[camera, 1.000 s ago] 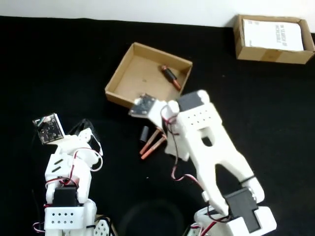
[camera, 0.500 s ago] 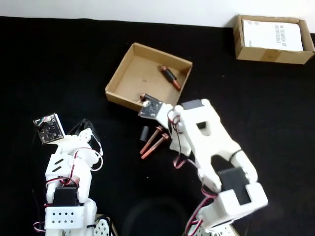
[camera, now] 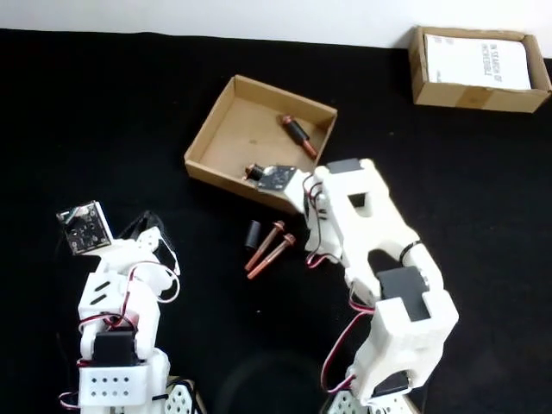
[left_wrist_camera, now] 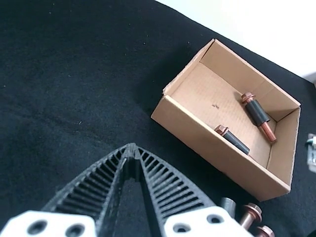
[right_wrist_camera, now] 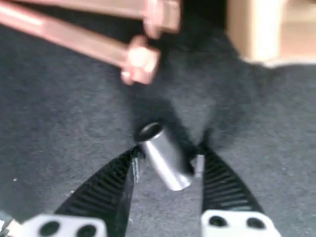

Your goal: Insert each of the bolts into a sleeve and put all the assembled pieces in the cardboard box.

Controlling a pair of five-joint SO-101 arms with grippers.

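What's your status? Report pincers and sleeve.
Left pincer shut, away from the parts. Right pincer open, lined up on the grey metal sleeve. Two copper bolts lying close beside.

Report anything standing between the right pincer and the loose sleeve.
Nothing visible does. The sleeve lies on the black table, in line with the open gap of the right pincer; the two bolts lie beyond it, apart.

On the folded arm, left end effector tips together; on the outstretched arm, right end effector tips apart.
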